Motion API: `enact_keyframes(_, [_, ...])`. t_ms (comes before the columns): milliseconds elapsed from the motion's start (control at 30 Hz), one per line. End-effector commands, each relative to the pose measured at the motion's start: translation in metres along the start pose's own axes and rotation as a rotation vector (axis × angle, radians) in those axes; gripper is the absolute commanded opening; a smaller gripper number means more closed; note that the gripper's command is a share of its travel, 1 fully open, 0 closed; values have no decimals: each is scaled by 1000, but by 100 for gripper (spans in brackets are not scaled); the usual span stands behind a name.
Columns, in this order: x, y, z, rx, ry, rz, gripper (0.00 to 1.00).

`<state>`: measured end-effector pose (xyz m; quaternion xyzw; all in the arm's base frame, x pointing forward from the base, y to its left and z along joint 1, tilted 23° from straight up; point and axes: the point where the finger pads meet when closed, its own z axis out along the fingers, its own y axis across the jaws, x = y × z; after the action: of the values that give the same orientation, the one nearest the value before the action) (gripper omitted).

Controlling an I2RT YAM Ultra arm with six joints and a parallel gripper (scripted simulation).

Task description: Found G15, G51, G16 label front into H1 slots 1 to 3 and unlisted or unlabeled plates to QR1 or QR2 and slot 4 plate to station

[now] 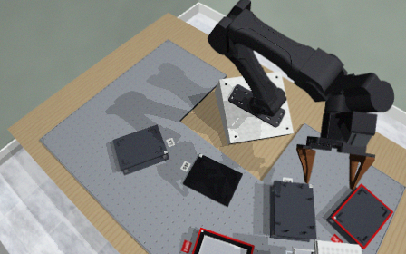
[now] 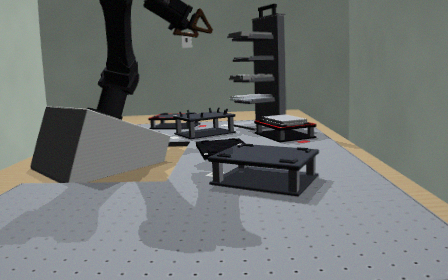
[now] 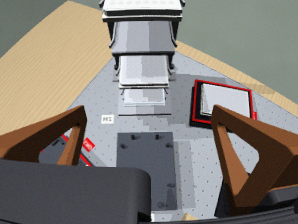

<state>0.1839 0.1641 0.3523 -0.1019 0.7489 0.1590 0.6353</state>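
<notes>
The plate hotel H1 (image 2: 270,65) (image 3: 143,26) stands at the far end of the deck with four shelves. A white plate (image 1: 337,248) lies on the top shelf. Lighter plates show on the lower shelves (image 2: 248,98) (image 2: 247,78) (image 3: 143,70). I can read the label H1. My gripper (image 1: 331,183) (image 2: 192,28) (image 3: 148,112) is open and empty. It hangs high above the deck, between a dark nest (image 1: 292,210) (image 3: 147,152) and a red-edged nest (image 1: 361,215), facing the hotel.
A second red-edged nest (image 1: 224,245) (image 2: 285,121) (image 3: 222,99) holds a white plate. A black nest on legs (image 1: 140,149) (image 2: 262,165) and a tilted black nest (image 1: 212,179) (image 2: 220,145) stand mid-deck. The arm's grey base block (image 1: 251,109) (image 2: 95,142) lies behind.
</notes>
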Motion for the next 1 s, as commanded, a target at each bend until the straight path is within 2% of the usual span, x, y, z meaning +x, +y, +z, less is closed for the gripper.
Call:
enact_keyframes(0, [-6,4,1,-26,-8,9,100])
enact_keyframes(967, [-22,5,31,-27,-11,9,100])
